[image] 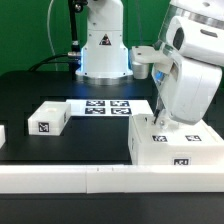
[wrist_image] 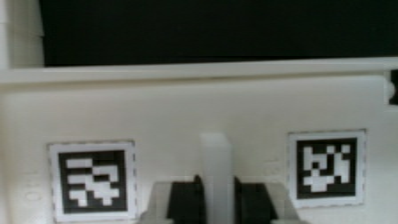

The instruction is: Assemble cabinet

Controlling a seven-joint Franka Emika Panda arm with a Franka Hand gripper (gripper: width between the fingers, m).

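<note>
The cabinet (image: 178, 148) is a large white boxy case with tag markers, standing at the exterior view's front right. My gripper (image: 159, 122) reaches down onto its top near the far edge. In the wrist view the cabinet's white face (wrist_image: 205, 110) fills the frame, with two tags (wrist_image: 93, 180) (wrist_image: 326, 165) on it. A thin upright white rib (wrist_image: 217, 150) of the cabinet runs between my dark fingers (wrist_image: 178, 203). The gripper (wrist_image: 217, 192) is shut on that rib. The contact point itself is hidden in the exterior view.
A small white tagged block (image: 48, 120) lies at the exterior view's left, and another (image: 2, 133) is cut off at the left edge. The marker board (image: 107, 107) lies in the middle. A long white rail (image: 90, 180) runs along the front. The robot base (image: 103, 55) stands behind.
</note>
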